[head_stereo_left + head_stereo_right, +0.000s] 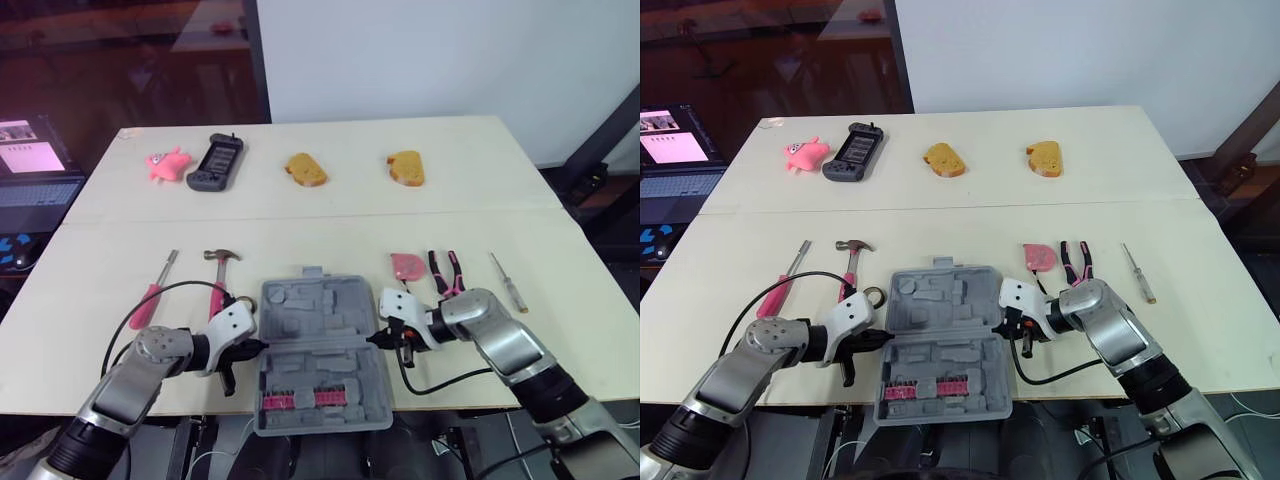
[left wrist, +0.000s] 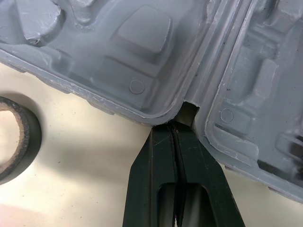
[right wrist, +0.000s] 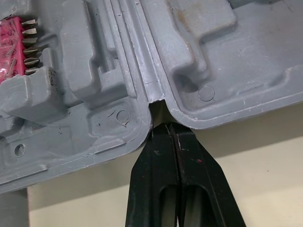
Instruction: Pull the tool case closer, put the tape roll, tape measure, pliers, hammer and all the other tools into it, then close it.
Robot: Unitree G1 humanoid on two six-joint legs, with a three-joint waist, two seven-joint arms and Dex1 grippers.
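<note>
The grey tool case point(image 1: 318, 345) lies open at the table's front edge, a pink bit holder point(image 1: 300, 401) in its near half. My left gripper point(image 1: 260, 346) is shut, its tips at the hinge notch on the case's left side point(image 2: 177, 124). My right gripper point(image 1: 373, 340) is shut at the matching notch on the right side point(image 3: 165, 126). The tape roll point(image 2: 16, 139) lies just left of the case. Hammer point(image 1: 220, 268) and pink-handled screwdriver point(image 1: 155, 291) lie further left. Pink tape measure point(image 1: 407, 265), pliers point(image 1: 444, 272) and a small screwdriver point(image 1: 508, 281) lie to the right.
Along the far half of the table sit a pink toy point(image 1: 167, 163), a black handheld console point(image 1: 215, 163) and two bread pieces point(image 1: 306, 169) point(image 1: 406, 167). A laptop point(image 1: 30, 175) stands off the table's left. Cables trail from both wrists.
</note>
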